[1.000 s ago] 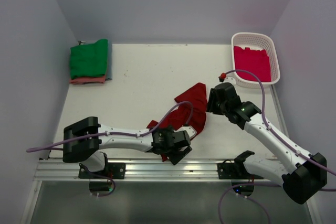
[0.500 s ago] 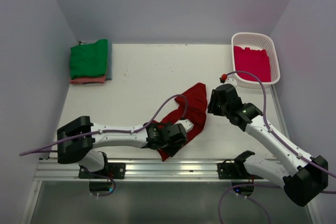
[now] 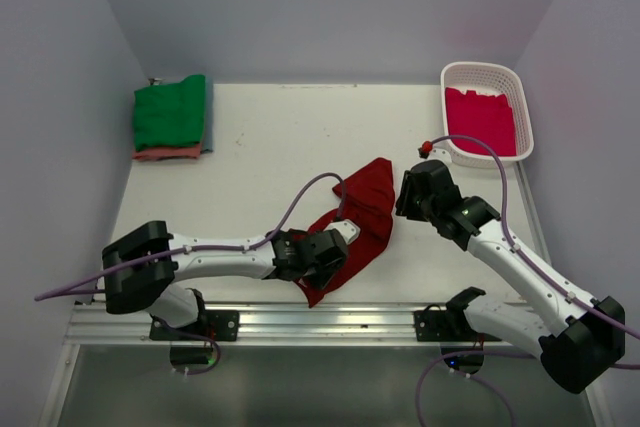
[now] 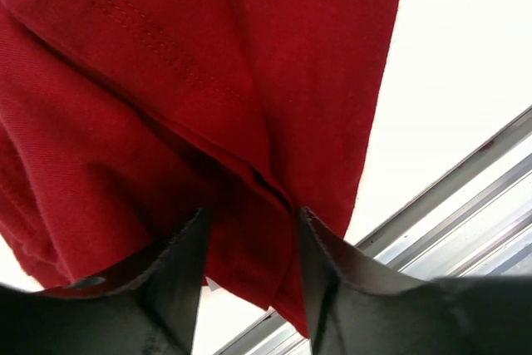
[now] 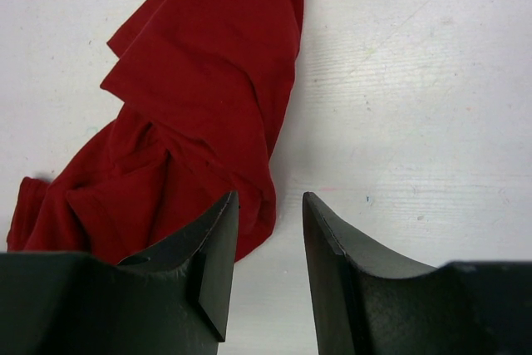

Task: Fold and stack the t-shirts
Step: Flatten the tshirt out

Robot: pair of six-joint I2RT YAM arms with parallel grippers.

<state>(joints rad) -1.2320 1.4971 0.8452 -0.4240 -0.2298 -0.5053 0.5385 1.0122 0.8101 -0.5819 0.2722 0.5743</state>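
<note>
A crumpled dark red t-shirt (image 3: 365,202) lies on the white table, right of centre and toward the front. My left gripper (image 3: 318,259) is low over its near end. In the left wrist view the left gripper (image 4: 249,214) is open, its fingers half apart on either side of a fold of that shirt (image 4: 191,81). My right gripper (image 3: 403,201) hovers at the shirt's right edge. It is open (image 5: 270,197) over bare table and holds nothing, with the shirt (image 5: 199,97) just left of the gap. A crimson-pink t-shirt (image 3: 482,119) lies in the basket. A folded green t-shirt (image 3: 170,112) tops a stack at the back left.
The white lattice basket (image 3: 480,66) stands at the back right corner. Under the green shirt show a salmon-pink one (image 3: 165,153) and a bluish edge (image 3: 207,112). A metal rail (image 3: 300,322) runs along the table's near edge, right below the left gripper. Grey walls close in three sides.
The left gripper has moved slightly back onto the shirt's near end while its jaws narrowed around the cloth. The shirt's near-left flap has drawn in. The right arm has hardly moved.
</note>
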